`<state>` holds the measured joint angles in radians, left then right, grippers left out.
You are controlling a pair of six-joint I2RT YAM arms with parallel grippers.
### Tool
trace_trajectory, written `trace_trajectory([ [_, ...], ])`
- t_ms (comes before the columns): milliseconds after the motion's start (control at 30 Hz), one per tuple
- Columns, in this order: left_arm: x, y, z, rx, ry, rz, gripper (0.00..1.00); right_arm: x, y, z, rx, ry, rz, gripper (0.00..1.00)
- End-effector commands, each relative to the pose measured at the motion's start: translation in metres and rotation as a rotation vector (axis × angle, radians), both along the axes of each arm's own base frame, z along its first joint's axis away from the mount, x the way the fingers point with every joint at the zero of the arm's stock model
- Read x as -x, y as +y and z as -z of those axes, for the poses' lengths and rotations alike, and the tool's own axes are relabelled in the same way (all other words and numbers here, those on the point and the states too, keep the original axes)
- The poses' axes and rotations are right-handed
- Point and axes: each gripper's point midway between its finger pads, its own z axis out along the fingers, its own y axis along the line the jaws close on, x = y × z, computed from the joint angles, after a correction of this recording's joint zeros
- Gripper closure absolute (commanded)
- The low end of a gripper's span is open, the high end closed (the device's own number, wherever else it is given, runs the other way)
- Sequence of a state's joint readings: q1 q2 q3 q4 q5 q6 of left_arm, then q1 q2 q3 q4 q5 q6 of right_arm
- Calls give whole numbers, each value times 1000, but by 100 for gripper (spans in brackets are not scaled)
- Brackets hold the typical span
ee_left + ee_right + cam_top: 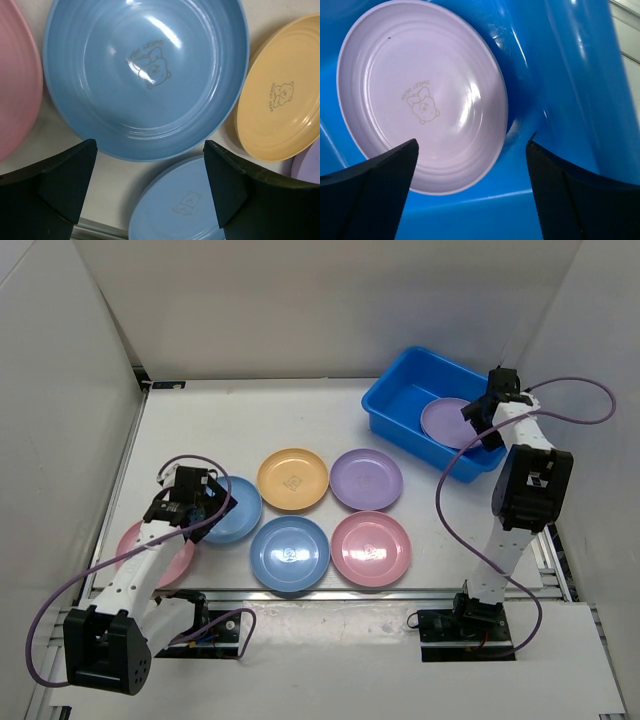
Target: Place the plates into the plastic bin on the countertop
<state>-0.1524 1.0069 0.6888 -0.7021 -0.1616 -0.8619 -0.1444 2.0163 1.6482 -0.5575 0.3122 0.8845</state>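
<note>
Several plates lie on the white countertop [200,430]: a pink one [160,558] at the far left, a blue one [238,508], an orange one [292,478], a purple one [366,479], a second blue one [290,553] and a second pink one [371,548]. My left gripper [207,508] is open and empty just above the left blue plate [145,75], at its near edge. The blue plastic bin [415,385] at the back right holds a purple plate [445,422]. My right gripper [487,418] is open and empty inside the bin, over that plate's [420,95] edge.
White walls border the countertop at the left, back and right. In the left wrist view the orange plate [282,110], the second blue plate [180,200] and the pink plate [15,85] crowd round the left blue plate. The bin wall [580,75] stands close beside my right gripper [472,142].
</note>
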Motion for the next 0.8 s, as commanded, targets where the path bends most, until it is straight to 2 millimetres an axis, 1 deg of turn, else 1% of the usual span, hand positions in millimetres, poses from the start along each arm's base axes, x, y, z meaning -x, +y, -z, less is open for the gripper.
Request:
trace_trajectory([
  [0, 12, 5, 7, 14, 30, -66, 1, 1, -12, -62, 73, -112, 7, 6],
  [67, 20, 6, 15, 21, 64, -98, 1, 4, -10, -74, 76, -120, -18, 1],
  [100, 22, 6, 17, 26, 71, -109, 1, 4, -9, -90, 84, -150, -28, 1],
  [133, 25, 7, 20, 27, 87, -124, 1, 7, -9, -98, 91, -160, -45, 1],
  [167, 31, 8, 26, 35, 109, -152, 1, 8, -7, -102, 95, -166, -67, 1],
  [200, 33, 8, 27, 37, 116, -164, 1, 9, -2, -109, 85, -185, -90, 1],
  [233, 35, 9, 32, 36, 130, -179, 1, 15, 0, -119, 99, -201, -124, 1],
  [300, 36, 9, 40, 52, 132, -219, 1, 18, 13, -133, 91, -251, -180, 1],
  [333, 35, 9, 43, 63, 126, -232, 2, 26, 18, -139, 102, -271, -216, 1],
  [367, 36, 6, 49, 80, 129, -236, 5, 28, 23, -142, 107, -288, -241, 1],
  [400, 24, 3, 47, 101, 82, -234, 10, 31, 26, -146, 110, -302, -254, 1],
  [433, 22, 1, 48, 116, 78, -236, 12, 36, 35, -153, 106, -331, -285, 1],
  [467, 20, -3, 52, 137, 82, -239, 16, 39, 41, -154, 103, -332, -301, 1],
  [500, 20, -2, 54, 133, 88, -250, 18, 43, 41, -154, 105, -332, -303, 1],
  [533, 21, 0, 57, 127, 94, -270, 20, 44, 47, -158, 96, -344, -315, 1],
  [567, 20, 8, 61, 103, 89, -314, 21, 49, 49, -159, 90, -349, -317, 1],
  [600, 24, 12, 68, 90, 98, -337, 26, 50, 52, -160, 87, -357, -325, 1],
  [633, 21, 13, 70, 92, 87, -359, 28, 50, 58, -163, 77, -374, -345, 1],
  [667, 21, 14, 72, 98, 87, -379, 29, 53, 60, -164, 66, -379, -342, 1],
  [700, 21, 14, 75, 102, 94, -395, 34, 53, 63, -164, 61, -382, -355, 1],
  [767, 22, 15, 81, 116, 96, -431, 37, 56, 66, -169, 47, -390, -360, 1],
])
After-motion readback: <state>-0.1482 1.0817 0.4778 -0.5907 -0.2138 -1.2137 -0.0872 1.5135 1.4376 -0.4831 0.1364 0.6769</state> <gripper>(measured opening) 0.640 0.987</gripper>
